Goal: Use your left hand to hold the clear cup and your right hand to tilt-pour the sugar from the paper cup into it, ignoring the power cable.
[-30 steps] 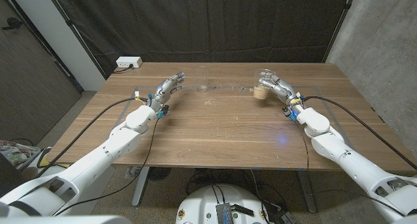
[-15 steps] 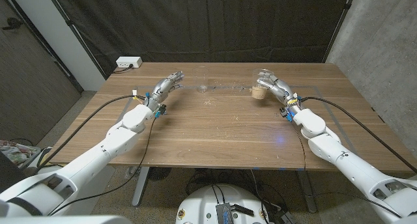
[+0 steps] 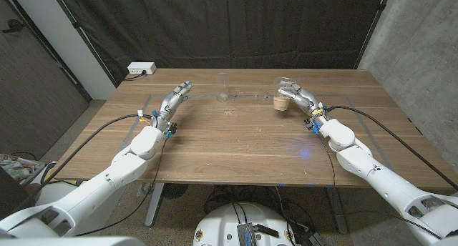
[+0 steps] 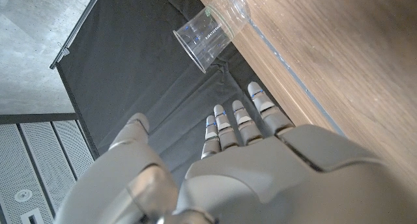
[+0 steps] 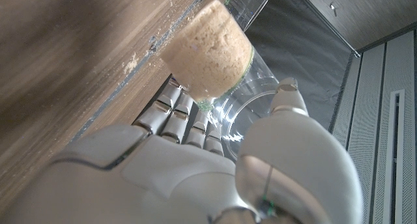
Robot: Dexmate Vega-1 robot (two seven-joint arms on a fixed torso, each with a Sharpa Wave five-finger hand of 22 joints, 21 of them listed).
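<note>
Clear cup (image 3: 222, 89) stands unheld; L hand (image 3: 174, 99) nearby, fingers straight, gripping nothing. R hand (image 3: 300, 96) fingers curl round a 2nd see-thru cup (image 5: 242, 113), with a brown sugar lump (image 3: 281, 101) inside it. Looks like no pour into target yet.

The wooden surface (image 3: 236, 139) carries an upright clear cup (image 3: 222, 88) near its far edge, and a sugar-filled cup (image 3: 283, 100) to its right

A wooden table (image 3: 236, 146) stands before a black curtain (image 3: 229, 24), with a concrete wall (image 3: 418, 38) beside it
</note>
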